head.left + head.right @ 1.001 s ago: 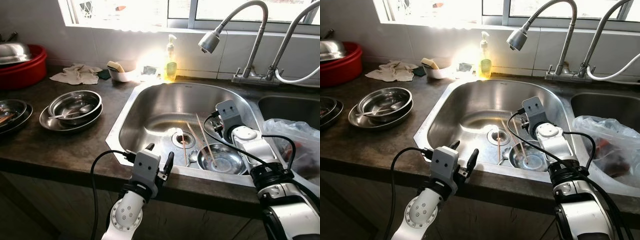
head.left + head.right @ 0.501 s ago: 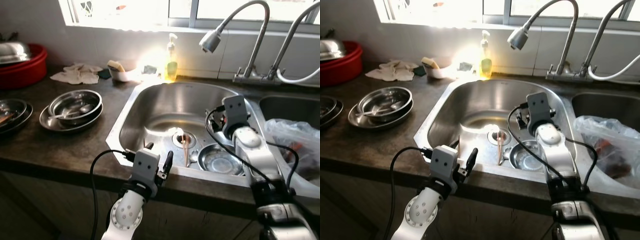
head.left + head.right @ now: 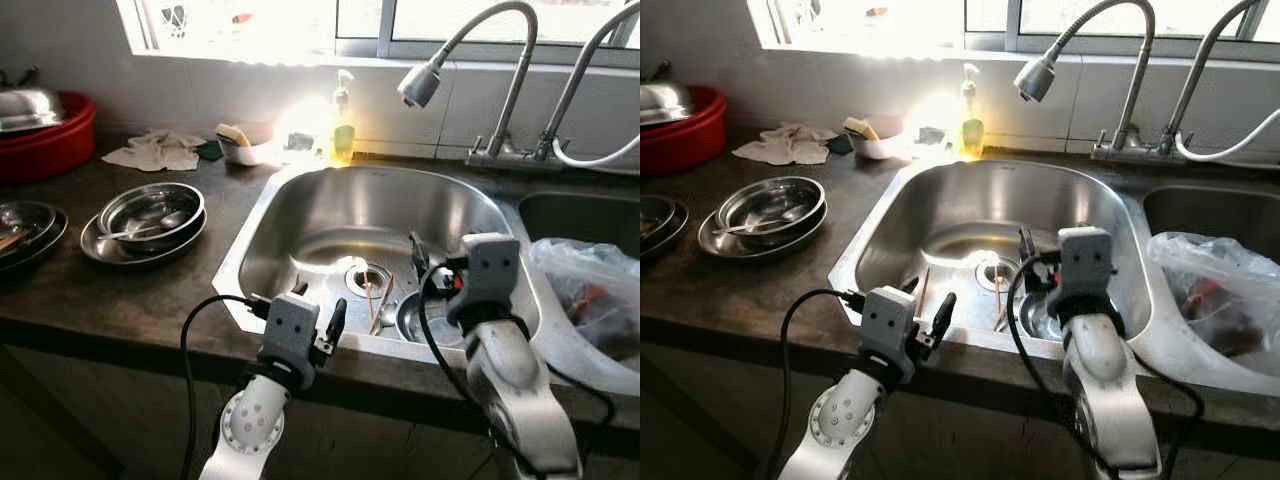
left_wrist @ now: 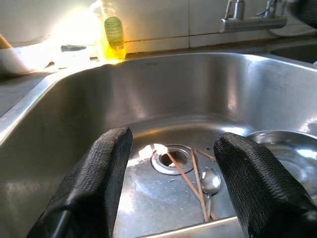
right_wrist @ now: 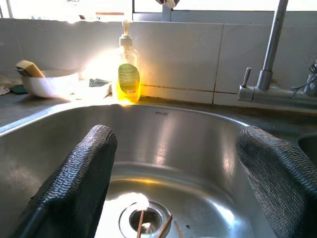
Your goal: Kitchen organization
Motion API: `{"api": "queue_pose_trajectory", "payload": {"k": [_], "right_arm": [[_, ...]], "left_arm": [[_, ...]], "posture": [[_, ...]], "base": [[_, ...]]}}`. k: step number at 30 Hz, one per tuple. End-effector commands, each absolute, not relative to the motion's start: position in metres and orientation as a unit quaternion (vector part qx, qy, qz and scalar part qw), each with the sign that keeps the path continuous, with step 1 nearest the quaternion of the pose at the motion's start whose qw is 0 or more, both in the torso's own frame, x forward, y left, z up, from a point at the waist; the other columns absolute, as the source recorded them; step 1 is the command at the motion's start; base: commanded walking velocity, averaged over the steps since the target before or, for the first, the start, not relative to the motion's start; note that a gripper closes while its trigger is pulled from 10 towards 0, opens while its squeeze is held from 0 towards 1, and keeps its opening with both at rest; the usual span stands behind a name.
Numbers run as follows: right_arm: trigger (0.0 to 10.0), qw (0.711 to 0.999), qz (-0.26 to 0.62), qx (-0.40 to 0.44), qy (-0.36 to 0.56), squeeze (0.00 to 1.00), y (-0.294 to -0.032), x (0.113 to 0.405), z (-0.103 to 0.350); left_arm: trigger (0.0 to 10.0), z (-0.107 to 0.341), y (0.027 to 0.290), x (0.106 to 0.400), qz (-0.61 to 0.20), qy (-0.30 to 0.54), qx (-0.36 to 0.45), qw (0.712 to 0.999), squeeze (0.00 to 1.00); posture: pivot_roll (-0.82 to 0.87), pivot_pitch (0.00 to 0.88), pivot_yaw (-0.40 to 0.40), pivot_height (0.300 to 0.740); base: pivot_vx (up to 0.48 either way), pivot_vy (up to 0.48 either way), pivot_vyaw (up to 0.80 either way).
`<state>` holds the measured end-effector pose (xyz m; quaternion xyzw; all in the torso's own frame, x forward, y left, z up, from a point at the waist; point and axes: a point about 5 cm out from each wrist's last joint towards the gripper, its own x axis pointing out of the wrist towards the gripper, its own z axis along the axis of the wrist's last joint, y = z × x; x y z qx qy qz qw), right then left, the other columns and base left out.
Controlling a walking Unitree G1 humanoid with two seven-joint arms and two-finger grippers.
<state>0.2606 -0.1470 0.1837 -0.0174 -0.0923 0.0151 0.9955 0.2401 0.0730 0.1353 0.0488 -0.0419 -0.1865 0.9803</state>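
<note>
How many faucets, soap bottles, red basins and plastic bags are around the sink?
Faucets: 2
Soap bottle: 1
Red basin: 1
Plastic bag: 1
Total: 5

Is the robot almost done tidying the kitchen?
Not nearly. Both grippers, left and right, are open and hold nothing. Chopsticks, a spoon and a metal bowl lie in the sink. Bowls sit on the counter.
</note>
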Motion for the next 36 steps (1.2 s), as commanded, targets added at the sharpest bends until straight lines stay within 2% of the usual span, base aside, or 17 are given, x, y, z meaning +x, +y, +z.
{"api": "queue_pose_trajectory", "payload": {"k": [1,8,13,25,36], "right_arm": [[10.0,0.996,0.013,-0.013,-0.091,0.00,-0.1453,0.2555,0.1847],[10.0,0.997,0.000,-0.019,-0.072,0.00,-0.1426,0.2491,0.1772],[10.0,0.997,0.001,-0.018,-0.073,0.00,-0.1410,0.2513,0.1782],[10.0,0.997,0.002,-0.016,-0.069,0.00,-0.1387,0.2526,0.1781],[10.0,0.997,0.002,-0.015,-0.074,0.00,-0.1382,0.2541,0.1809]], "left_arm": [[10.0,0.1334,0.0752,0.2389,-0.184,-0.032,0.041,0.982,0.00],[10.0,0.1334,0.0759,0.2383,-0.186,-0.030,0.037,0.981,0.00],[10.0,0.1334,0.0736,0.2385,-0.194,-0.031,0.038,0.980,0.00],[10.0,0.1324,0.0734,0.2380,-0.199,-0.030,0.036,0.979,0.00],[10.0,0.1334,0.0740,0.2398,-0.197,-0.031,0.039,0.979,0.00]], "posture": [[0.13,0.000,-0.016,0.740],[0.12,0.000,-0.013,0.740],[0.12,0.000,-0.016,0.740],[0.12,0.000,-0.011,0.740],[0.12,0.000,-0.007,0.740]], "base": [[0.000,0.000,0.00],[0.000,0.000,0.14],[0.000,0.067,0.80],[0.000,0.452,0.80],[0.000,0.000,0.80]]}}
